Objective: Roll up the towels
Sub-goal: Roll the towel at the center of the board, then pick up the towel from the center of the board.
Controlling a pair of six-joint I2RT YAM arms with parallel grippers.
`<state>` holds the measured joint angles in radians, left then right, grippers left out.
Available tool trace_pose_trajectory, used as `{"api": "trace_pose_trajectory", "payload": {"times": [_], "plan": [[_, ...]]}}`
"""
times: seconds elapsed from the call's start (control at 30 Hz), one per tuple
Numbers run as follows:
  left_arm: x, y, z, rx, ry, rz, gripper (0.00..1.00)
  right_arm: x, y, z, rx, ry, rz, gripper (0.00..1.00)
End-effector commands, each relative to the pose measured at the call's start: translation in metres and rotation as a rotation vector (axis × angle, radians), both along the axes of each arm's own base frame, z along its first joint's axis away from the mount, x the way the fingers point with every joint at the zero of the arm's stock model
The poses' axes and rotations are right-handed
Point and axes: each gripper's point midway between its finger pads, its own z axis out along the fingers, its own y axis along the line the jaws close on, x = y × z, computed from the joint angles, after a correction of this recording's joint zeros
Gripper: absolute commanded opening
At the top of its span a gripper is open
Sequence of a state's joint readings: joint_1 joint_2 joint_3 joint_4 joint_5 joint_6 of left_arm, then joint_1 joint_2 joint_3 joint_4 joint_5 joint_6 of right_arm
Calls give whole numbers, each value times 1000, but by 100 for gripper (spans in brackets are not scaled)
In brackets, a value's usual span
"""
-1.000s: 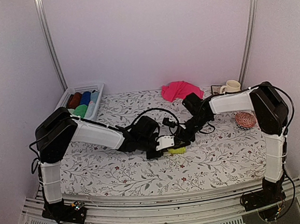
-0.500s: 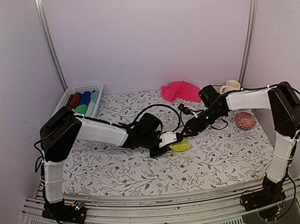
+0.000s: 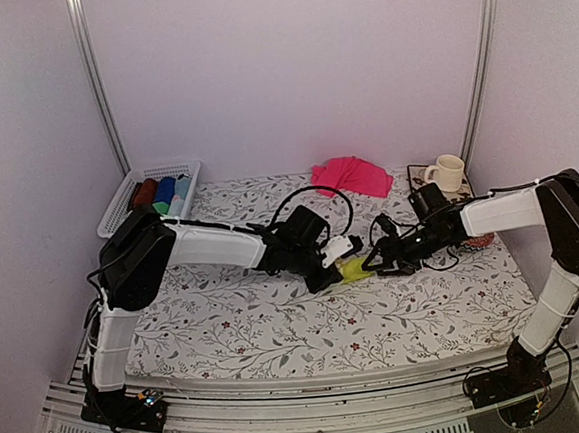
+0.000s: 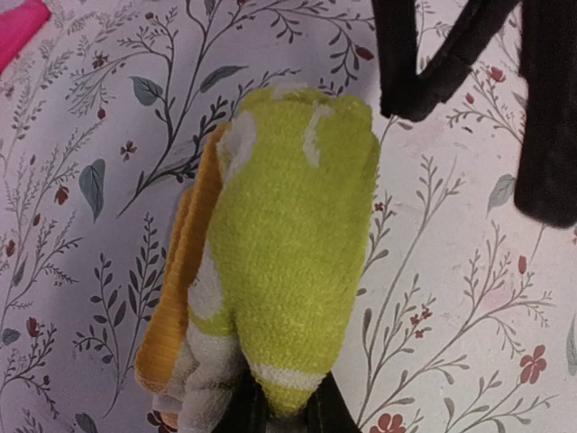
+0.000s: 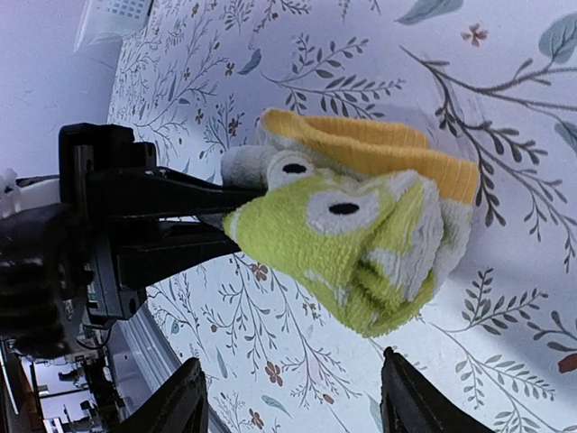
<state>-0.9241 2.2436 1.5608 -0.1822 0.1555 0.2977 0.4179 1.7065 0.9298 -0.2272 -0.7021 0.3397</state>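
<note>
Left end effector [image 3: 339, 265] clamps rolled lime-yellow towel [image 4: 288, 225] (shifted rightward); right end effector [image 3: 377, 264] agape, empty.

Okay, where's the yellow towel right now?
In the top view the lime-yellow towel is bunched up mid-table, slightly right of centre. The left gripper pinches it, and the open right gripper is just to its right.

My left gripper [image 4: 275, 410] is nearly all buried under the lime-yellow towel [image 4: 288, 244] (only a dark sliver shows at the bottom edge). The pink towel [image 4: 16, 27] is cropped to a corner. My right gripper [image 5: 288, 370] shows only its fingertips, the rest cut off above.
</note>
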Motion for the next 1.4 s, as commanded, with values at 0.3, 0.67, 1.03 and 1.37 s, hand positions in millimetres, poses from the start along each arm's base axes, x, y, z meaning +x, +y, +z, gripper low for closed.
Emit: {"api": "trace_pose_trajectory", "payload": {"times": [0.3, 0.67, 1.03, 1.37], "plan": [[-23, 23, -77, 182, 319, 231, 0, 36, -3, 0, 110, 64, -269, 67], [-12, 10, -78, 149, 380, 356, 0, 53, -1, -31, 79, 152, -357, 67], [-15, 7, -79, 140, 373, 374, 0, 73, 12, -55, 45, 175, -393, 68], [-17, 4, -76, 113, 385, 358, 0, 72, 25, -77, 29, 204, -372, 46]]}}
